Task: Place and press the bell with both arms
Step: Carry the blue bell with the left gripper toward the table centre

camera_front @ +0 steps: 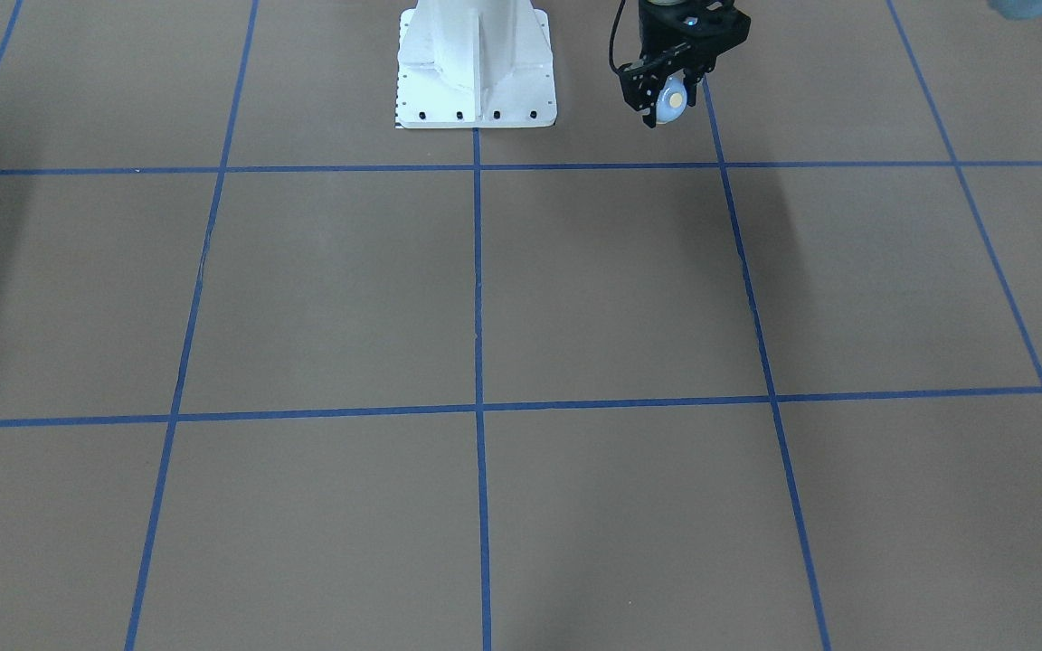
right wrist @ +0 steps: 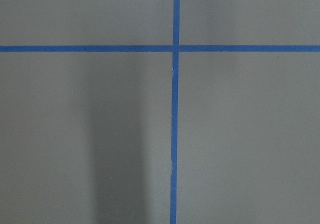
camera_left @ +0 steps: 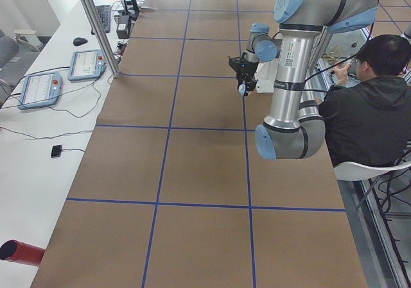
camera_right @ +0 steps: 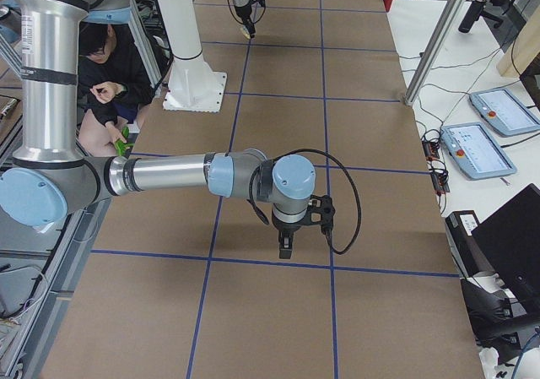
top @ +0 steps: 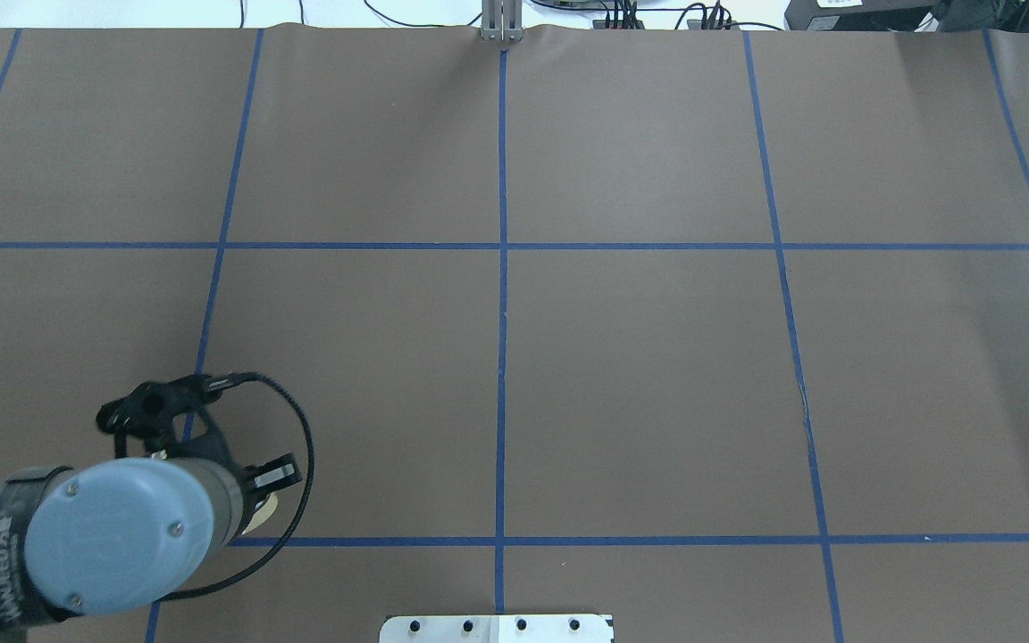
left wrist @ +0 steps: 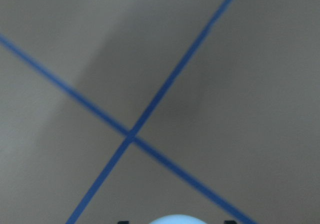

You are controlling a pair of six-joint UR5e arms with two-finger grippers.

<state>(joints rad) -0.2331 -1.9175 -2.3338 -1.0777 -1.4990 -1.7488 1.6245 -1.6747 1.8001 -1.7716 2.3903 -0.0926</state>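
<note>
Task status: early stage — neither placement nor pressing is complete. The small round light-blue dome call bell [camera_front: 674, 97] with its cream button is off the surface, clamped in the black two-finger left gripper [camera_front: 671, 101]. The jaws are closed onto the bell's sides, about as wide apart as the bell. The bell is tilted, with the button facing the front camera rather than straight up. The left gripper hangs above the brown paper-covered table [camera_front: 611, 289], on the robot's side of it. It is near the white bolted pedestal [camera_front: 476, 81] and close to a crossing of the blue tape grid lines [camera_front: 478, 271]. The left wrist view confirms the hold: the blue dome shows at its bottom edge, with the table below it. The black two-finger right gripper [camera_right: 285, 242] hangs above the table toward the robot's right end, well apart from the bell. No object can be made out in it, but it appears only in the right side view, and its jaws are open. Its wrist view shows only paper and tape. Remaining steps, as judged: lower the bell, set it upright on its cream-white base and release it, then depress the button. The task wording suggests the right arm for the press, which requires the bell to be placed within that arm's reach.
</note>
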